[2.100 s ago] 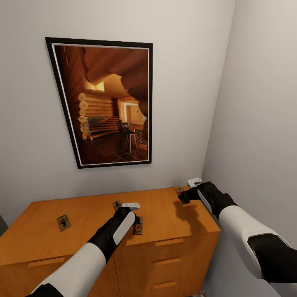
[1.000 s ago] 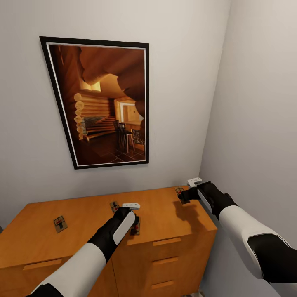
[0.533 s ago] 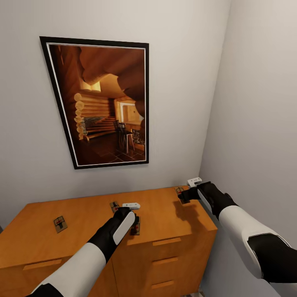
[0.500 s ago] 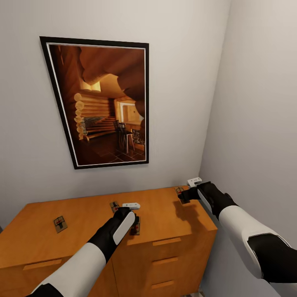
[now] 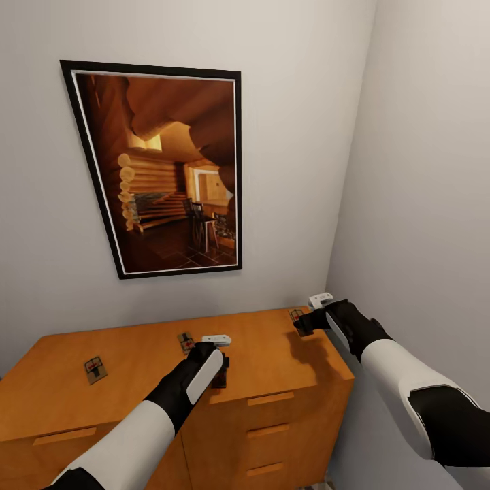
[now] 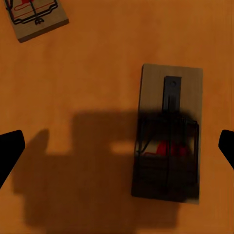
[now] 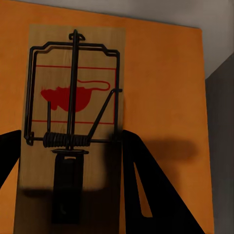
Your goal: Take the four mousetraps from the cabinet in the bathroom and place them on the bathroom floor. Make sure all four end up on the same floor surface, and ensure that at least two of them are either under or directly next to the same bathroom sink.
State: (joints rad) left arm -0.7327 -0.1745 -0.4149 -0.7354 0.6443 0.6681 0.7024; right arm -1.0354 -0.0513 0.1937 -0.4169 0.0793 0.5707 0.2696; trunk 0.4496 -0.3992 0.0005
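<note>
The orange-brown cabinet [image 5: 269, 350] stands against the wall, and four mousetraps lie on its flat top. One mousetrap [image 5: 95, 369] lies far left and a second mousetrap [image 5: 185, 341] lies near the middle. My left gripper [image 5: 216, 367] hovers over a trap near the front edge, largely hidden under it in the head view. In the left wrist view that mousetrap [image 6: 168, 141] lies between the wide-open fingertips [image 6: 9, 151], with the middle trap [image 6: 34, 17] off to one side. My right gripper [image 5: 304, 321] is closed on the back-right mousetrap [image 7: 73, 126].
A large framed picture of a log interior [image 5: 163, 170] hangs above the cabinet. The side wall [image 5: 415, 204] meets the back wall close to the cabinet's right end. Drawer fronts with small handles [image 5: 271, 398] face me below the top.
The whole picture has shifted a little to the left, so the camera moved. Both arms hold the same pose. The left gripper now covers more of the front trap.
</note>
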